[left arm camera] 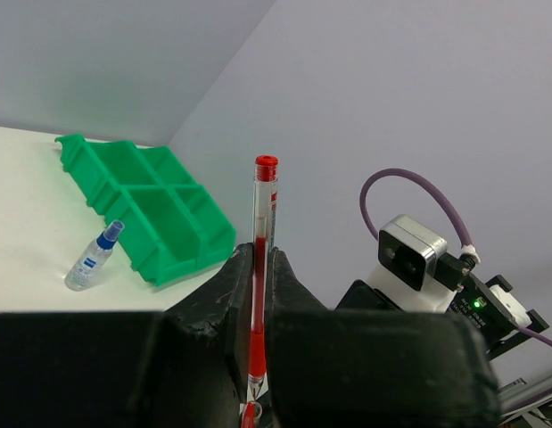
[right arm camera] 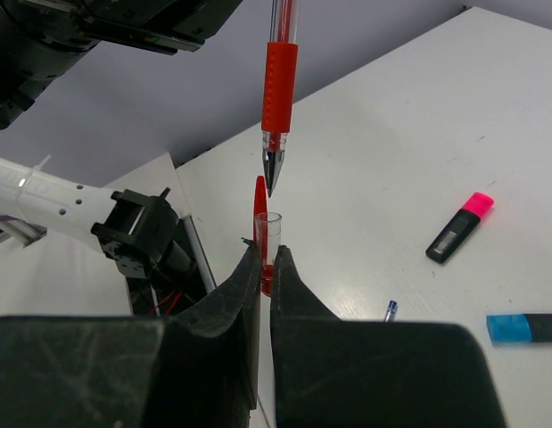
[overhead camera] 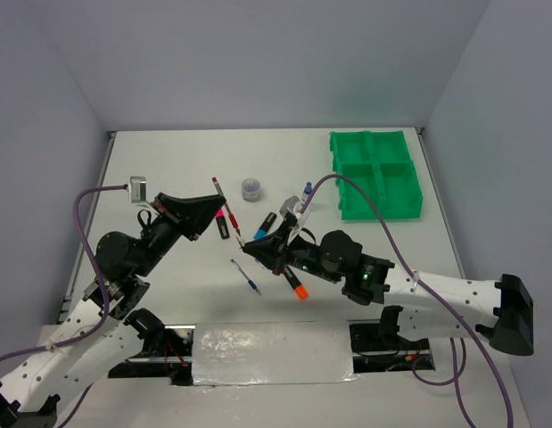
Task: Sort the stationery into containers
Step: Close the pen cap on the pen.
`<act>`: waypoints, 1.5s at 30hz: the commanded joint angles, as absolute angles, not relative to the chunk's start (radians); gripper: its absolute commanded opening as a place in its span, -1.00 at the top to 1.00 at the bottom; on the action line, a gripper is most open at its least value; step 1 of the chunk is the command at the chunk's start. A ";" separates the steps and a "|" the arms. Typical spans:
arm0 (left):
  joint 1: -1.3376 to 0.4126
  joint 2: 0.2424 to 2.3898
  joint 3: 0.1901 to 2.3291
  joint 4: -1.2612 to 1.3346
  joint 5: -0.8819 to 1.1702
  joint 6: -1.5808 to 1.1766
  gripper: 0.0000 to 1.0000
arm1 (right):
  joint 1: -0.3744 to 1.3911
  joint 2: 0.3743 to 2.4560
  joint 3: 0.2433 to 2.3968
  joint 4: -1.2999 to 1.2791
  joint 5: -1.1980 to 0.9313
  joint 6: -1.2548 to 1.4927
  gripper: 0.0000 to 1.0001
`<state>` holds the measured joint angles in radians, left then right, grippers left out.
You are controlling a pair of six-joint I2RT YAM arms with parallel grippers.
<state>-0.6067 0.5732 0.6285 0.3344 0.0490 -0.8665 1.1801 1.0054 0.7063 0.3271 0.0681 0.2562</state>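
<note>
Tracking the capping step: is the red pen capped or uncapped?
Uncapped: the red pen shows its bare tip, apart from the cap in the right gripper.

At the far right of the table (overhead camera: 168, 160), a tray (overhead camera: 375, 174). Just left of the tray, a bottle (overhead camera: 306, 191). Further left, a tub (overhead camera: 251, 188). Left of the tray and a bit nearer, one marker (overhead camera: 266, 223), then a second marker (overhead camera: 225, 221) further out. Left of the tray and much nearer, a third marker (overhead camera: 296, 285), then a flat pen (overhead camera: 246, 277). Up high, left of the tray, a raised pen (overhead camera: 218, 192), a pen cap (right arm camera: 267, 234) at its tip.
</note>
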 commanded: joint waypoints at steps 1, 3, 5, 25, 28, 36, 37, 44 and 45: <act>-0.612 0.568 0.657 0.380 0.052 -0.856 1.00 | 1.177 0.994 0.732 0.347 0.081 0.244 1.00; -0.612 0.569 0.649 0.385 0.055 -0.862 1.00 | 1.177 1.000 0.741 0.339 0.081 0.236 1.00; -0.612 0.571 0.641 0.393 0.060 -0.865 1.00 | 1.175 1.005 0.750 0.339 0.081 0.232 1.00; -0.612 0.560 0.614 0.399 0.060 -0.874 1.00 | 1.175 1.017 0.785 0.342 0.074 0.219 1.00; -0.612 0.563 0.611 0.403 0.066 -0.876 1.00 | 1.173 1.019 0.792 0.344 0.075 0.216 1.00; -0.612 0.551 0.603 0.396 0.066 -0.879 1.00 | 1.154 1.023 0.795 0.348 0.066 0.213 1.00; -0.612 0.549 0.603 0.396 0.067 -0.879 1.00 | 1.154 1.025 0.796 0.348 0.063 0.212 1.00; -0.612 0.549 0.591 0.396 0.078 -0.874 1.00 | 1.146 1.032 0.839 0.327 0.049 0.192 1.00; -0.612 0.551 0.589 0.397 0.080 -0.874 1.00 | 1.144 1.034 0.842 0.322 0.048 0.189 1.00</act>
